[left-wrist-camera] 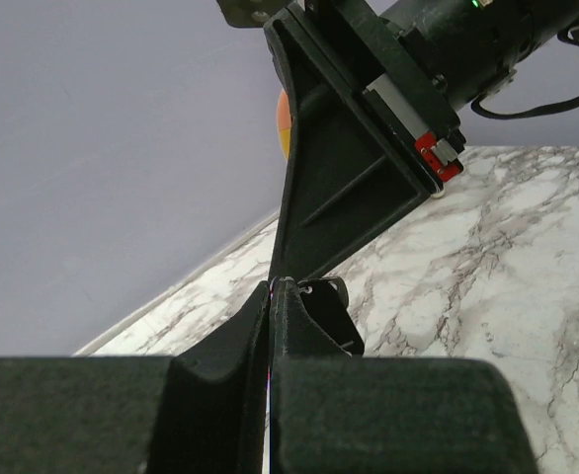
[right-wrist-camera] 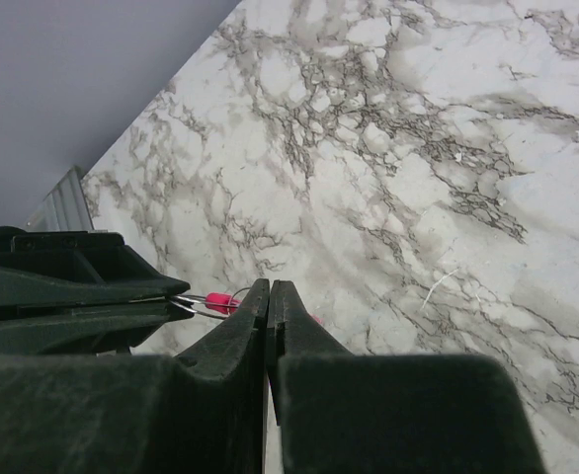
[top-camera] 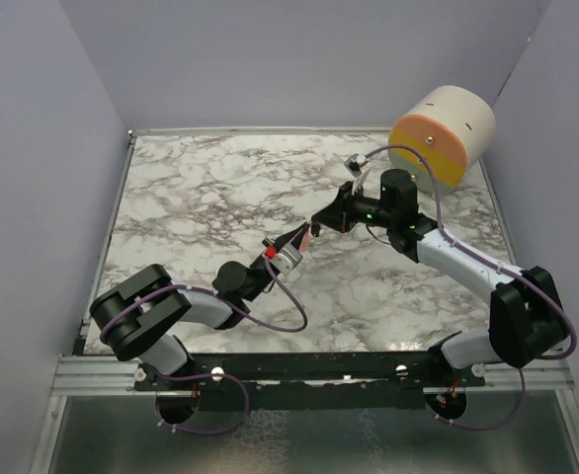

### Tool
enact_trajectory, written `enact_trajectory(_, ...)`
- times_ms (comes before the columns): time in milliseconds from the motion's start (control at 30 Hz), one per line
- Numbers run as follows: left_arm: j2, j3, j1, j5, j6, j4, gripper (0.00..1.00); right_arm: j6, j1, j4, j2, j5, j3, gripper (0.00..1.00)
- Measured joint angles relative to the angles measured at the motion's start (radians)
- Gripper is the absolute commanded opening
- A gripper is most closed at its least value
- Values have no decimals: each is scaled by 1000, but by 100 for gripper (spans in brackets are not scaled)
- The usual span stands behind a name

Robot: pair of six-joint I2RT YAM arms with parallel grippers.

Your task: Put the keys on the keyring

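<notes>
1. Marble-veined white surface (top-camera: 201,197) below; both arms meet in mid-air above it.
2. Nearest, left tool (left-wrist-camera: 274,291) pinched together. I can't tell if the tiny dark key is in there.
3. Tip to tip beyond, right tool (right-wrist-camera: 268,291) clamps the slim pink-red strip keyring (right-wrist-camera: 220,301), thin metal ring (right-wrist-camera: 196,306) poking towards the left tool.
4. My read: strip light and floppy, ring stiff, springy, fiddly, so hold the strip close by the ring.
5. Right wrist view shows that ring; top view gives only a pink fleck.
</notes>
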State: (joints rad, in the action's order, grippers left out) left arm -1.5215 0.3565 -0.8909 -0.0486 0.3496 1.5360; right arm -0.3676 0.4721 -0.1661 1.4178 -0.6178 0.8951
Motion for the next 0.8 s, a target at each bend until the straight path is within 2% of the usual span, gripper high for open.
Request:
enact_trajectory(567,3,90,8,7,-85,2,0,-49,-3,-123,0,-28,-7,1)
enact_trajectory(800,12,111,14,6,-107,3,0,-120,-3,-178,0,-60,-8,1)
